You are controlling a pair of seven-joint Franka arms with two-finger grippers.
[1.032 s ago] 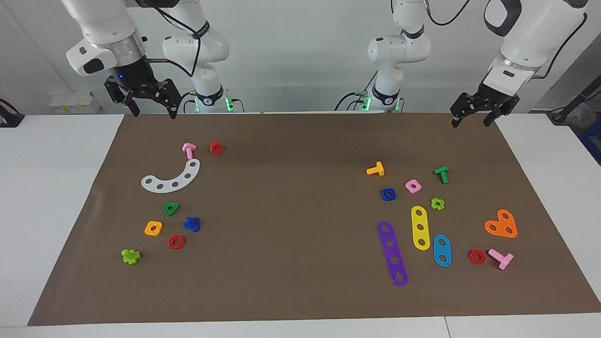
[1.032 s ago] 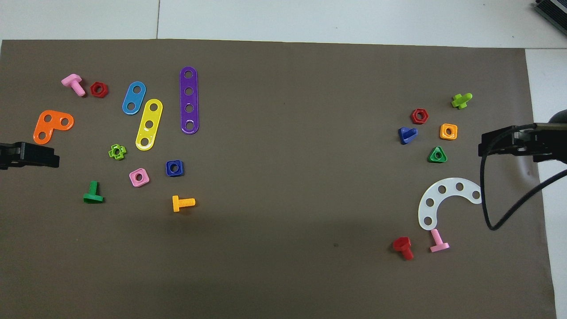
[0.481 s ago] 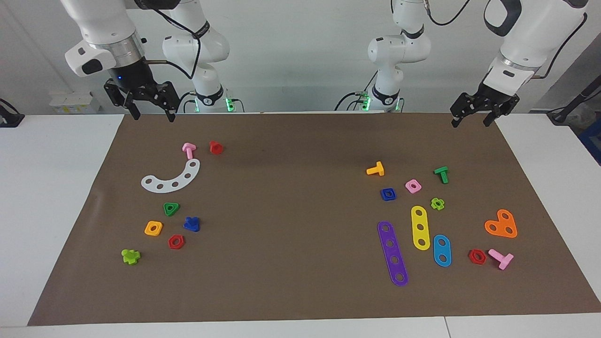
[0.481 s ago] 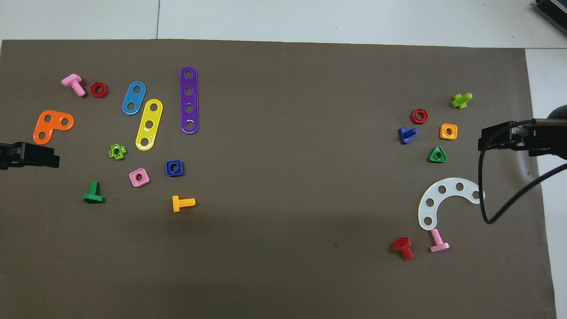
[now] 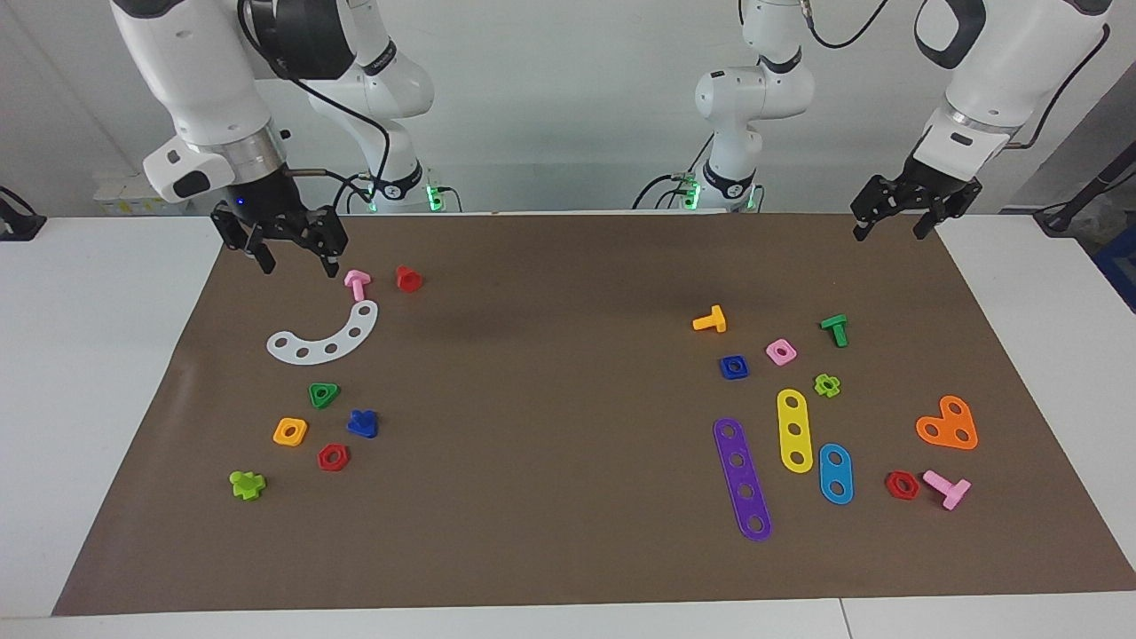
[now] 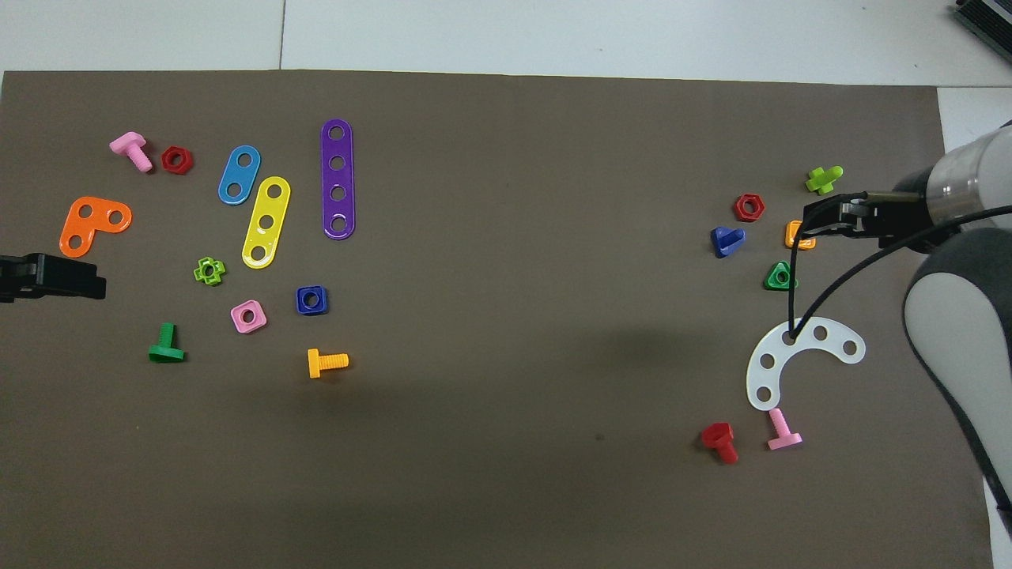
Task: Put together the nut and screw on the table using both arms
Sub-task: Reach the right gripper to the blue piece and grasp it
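Observation:
The dark-blue square nut lies flat on the brown mat toward the left arm's end, beside the pink square nut; it also shows in the overhead view. The dark-blue screw lies toward the right arm's end among small parts, and shows in the overhead view. My right gripper is open and empty, up in the air over the mat near the green triangle nut; in the overhead view it covers part of the orange square nut. My left gripper is open and empty and waits over the mat's corner; it shows in the overhead view.
Near the screw lie a green triangle nut, an orange square nut, a red hex nut, a white curved strip, a pink bolt and a red bolt. Near the nut lie an orange bolt, a pink nut, a green bolt and coloured strips.
My right arm has come down and moved out over the mat, away from the robots, toward the parts around the screw. The left arm and all parts have not moved.

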